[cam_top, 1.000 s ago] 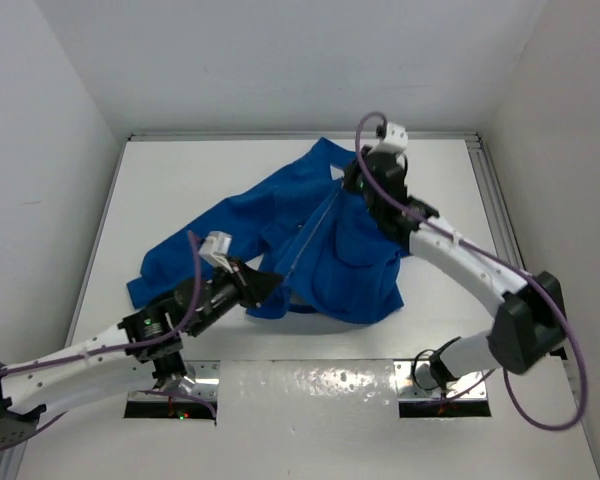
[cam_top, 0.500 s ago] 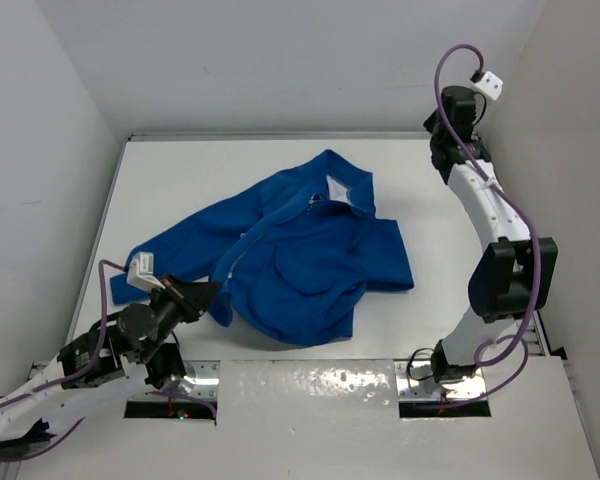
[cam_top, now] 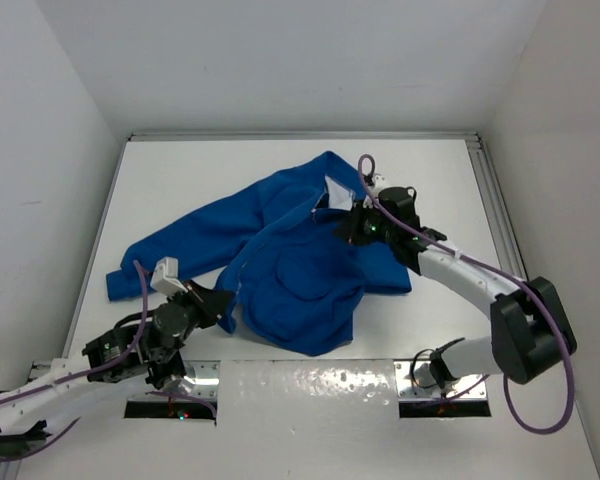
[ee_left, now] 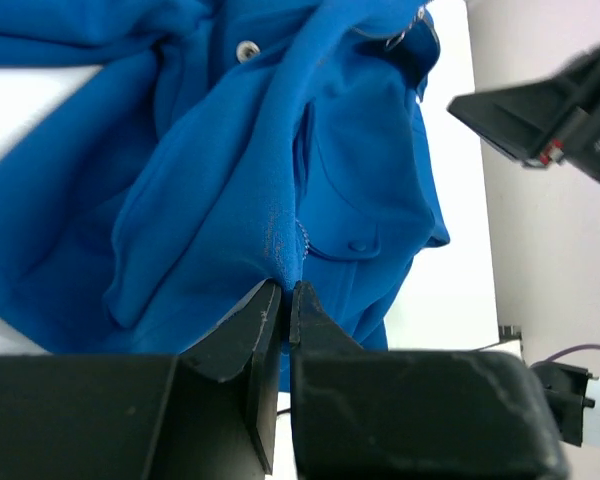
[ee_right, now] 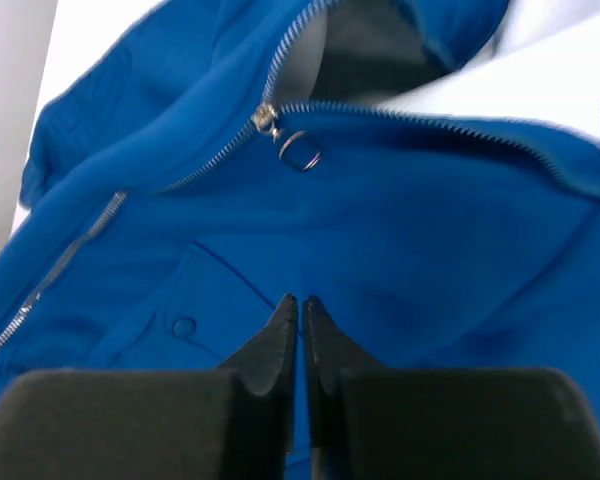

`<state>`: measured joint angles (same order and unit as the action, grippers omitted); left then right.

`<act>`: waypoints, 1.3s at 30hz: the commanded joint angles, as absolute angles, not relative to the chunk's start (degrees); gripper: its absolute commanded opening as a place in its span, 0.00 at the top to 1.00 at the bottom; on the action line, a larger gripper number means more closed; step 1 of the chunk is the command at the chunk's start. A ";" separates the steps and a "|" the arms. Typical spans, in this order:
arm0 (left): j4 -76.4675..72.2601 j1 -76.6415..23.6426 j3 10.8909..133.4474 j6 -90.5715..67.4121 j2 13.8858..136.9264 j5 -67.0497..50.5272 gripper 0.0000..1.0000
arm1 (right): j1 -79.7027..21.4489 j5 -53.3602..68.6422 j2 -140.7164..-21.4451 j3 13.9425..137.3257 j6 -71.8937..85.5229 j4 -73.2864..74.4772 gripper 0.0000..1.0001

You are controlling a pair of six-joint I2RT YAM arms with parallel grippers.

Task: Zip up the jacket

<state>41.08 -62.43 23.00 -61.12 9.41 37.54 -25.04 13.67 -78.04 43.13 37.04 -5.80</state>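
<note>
Two things worry me here. The jacket (cam_top: 300, 260) lies crumpled in the middle of the table (cam_top: 180, 180), with the collar toward the top of the overhead view and the hem toward the lower left. My left gripper (ee_left: 285, 295) has its fingers pressed together on the bottom hem, just under the lowest zipper teeth (ee_left: 302, 235), and the cloth gathers into the tips. My right gripper (ee_right: 300, 305) is closed with nothing between the fingers. It hovers over the blue front panel in the lower centre of its own camera view.

The slider (ee_right: 266, 118) sits in the upper part of that view, and its small ring pull (ee_right: 301, 152) hangs just below it. Above the slider the two rows of teeth run apart toward the collar.

First risk: the ring is thin and lies flat on the cloth. If I come down closed, or open too little, I think I pinch fabric and not the ring.

Second risk: the hem grip looks very shallow. If it slips when I pull, the whole jacket slides and bunches, and the slider does not travel. The white lining (cam_top: 337, 190) near the collar may also catch in the slider.
</note>
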 commanded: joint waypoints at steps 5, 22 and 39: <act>33.31 -62.67 22.32 -60.21 14.06 34.28 1.00 | -25.49 22.94 -87.00 50.44 32.88 -11.69 0.79; 35.15 -62.67 22.85 -58.98 10.46 34.63 1.00 | -26.98 18.64 -99.40 63.46 20.30 -1.23 0.56; 37.26 -62.67 23.20 -59.94 9.58 34.45 1.00 | -27.07 19.70 -101.16 58.98 18.10 -15.29 0.53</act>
